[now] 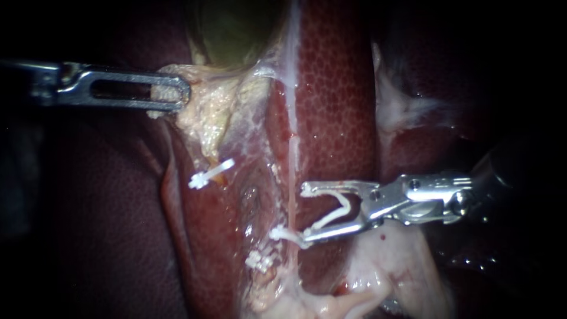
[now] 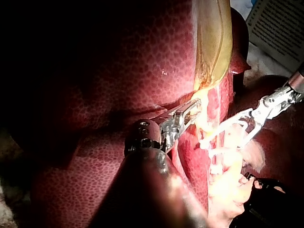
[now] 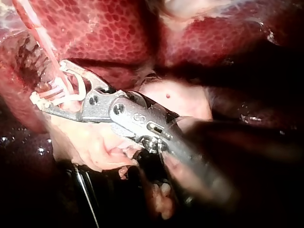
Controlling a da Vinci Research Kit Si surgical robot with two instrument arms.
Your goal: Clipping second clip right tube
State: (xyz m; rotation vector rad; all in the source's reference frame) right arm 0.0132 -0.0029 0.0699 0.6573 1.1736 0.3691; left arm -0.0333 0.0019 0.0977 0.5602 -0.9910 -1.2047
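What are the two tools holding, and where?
The left tool grips pale tissue by its edge, below the gallbladder. The right tool holds an open white clip by its two arms.

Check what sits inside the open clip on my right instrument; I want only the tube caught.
The right tube lies not yet within the open clip, but just beyond its tips; inside, bare liver shows. The tube's far side is covered.

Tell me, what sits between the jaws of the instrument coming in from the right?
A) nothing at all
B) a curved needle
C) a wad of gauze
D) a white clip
D: in the endoscope view the right instrument carries a white clip, spread open between its two jaws, right by the thin tube.
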